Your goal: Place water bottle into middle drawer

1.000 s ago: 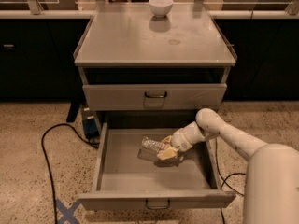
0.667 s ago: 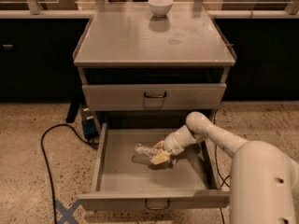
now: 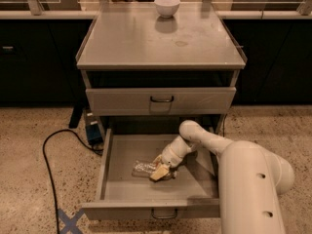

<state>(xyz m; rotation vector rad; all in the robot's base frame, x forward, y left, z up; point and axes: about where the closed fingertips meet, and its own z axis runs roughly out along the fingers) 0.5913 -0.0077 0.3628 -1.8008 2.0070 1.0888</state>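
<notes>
gripper (image 3: 161,172): down inside the middle drawer (image 3: 122,191), at about the centre of its floor, tan fingertips pinched on the right end of the water bottle (image 3: 143,168). the bottle lies on its side, low against the drawer floor, its free end pointing left; cap and label cannot be made out. the middle drawer is pulled fully out toward the camera, with a small handle (image 3: 163,212) on its front panel. the white arm (image 3: 209,143) reaches in over the drawer's right side and angles down and left to the gripper.

above it, the top drawer (image 3: 195,101) is closed, a dark handle at mid-panel. a white bowl (image 3: 166,6) sits at the back of the cabinet top (image 3: 161,40), well apart from the bottle.

on the floor left of the cabinet: a black cable (image 3: 48,155) in a loop, a small blue box (image 3: 92,130) and a blue tape cross (image 3: 68,222).
</notes>
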